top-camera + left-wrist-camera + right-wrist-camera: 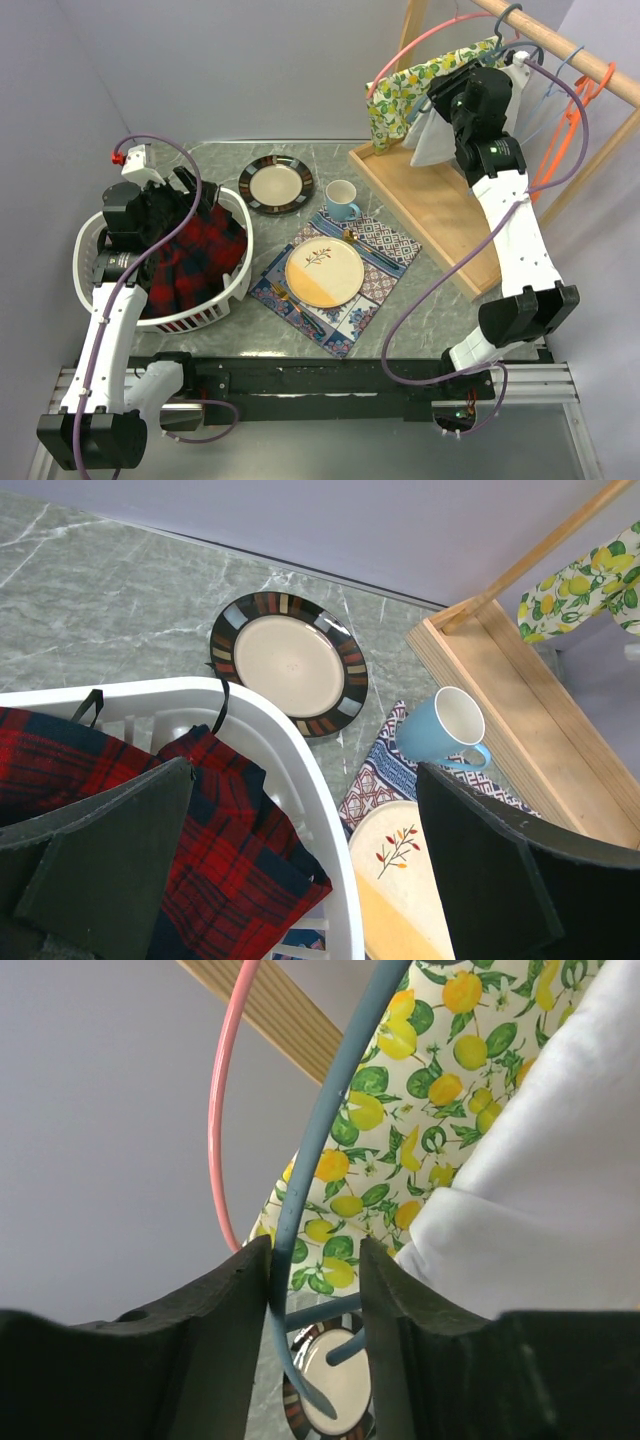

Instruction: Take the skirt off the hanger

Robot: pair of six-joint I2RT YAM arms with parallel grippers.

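Note:
A white skirt (432,140) (540,1180) hangs on a grey-blue hanger (330,1110) from the wooden rail (570,55) at the back right. Beside it a lemon-print cloth (400,90) (440,1090) is draped on a pink hanger (420,45) (215,1110). My right gripper (450,95) (315,1250) is up at the rack, closing, with the blue hanger's arm between its fingers. The arm touches the left finger and a gap remains at the right one. My left gripper (195,195) (305,770) hovers wide open over the basket, holding nothing.
A white laundry basket (225,305) at the left holds red plaid cloth (195,255). A striped-rim plate (275,185), a blue mug (342,200) and a cream plate (325,272) on a patterned mat (385,250) lie mid-table. The rack's wooden base (430,210) and orange hangers (560,140) stand at the right.

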